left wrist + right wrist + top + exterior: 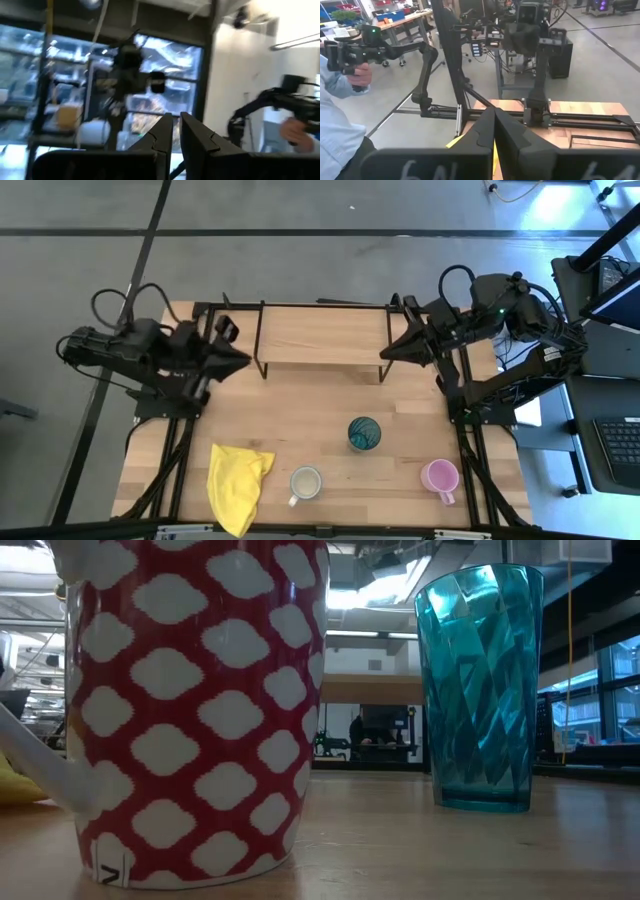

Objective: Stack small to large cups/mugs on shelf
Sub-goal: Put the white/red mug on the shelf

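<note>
Both pincers, left pincer and right pincer, are pinched shut and hold nothing, beside the shelf. Well away from them sit the cream mug, pink mug and teal cup. They look hard and slippery, so grab the rim.

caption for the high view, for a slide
Both arms wait beside the empty shelf; teal cup, cream mug and pink mug stand on the table.
</note>
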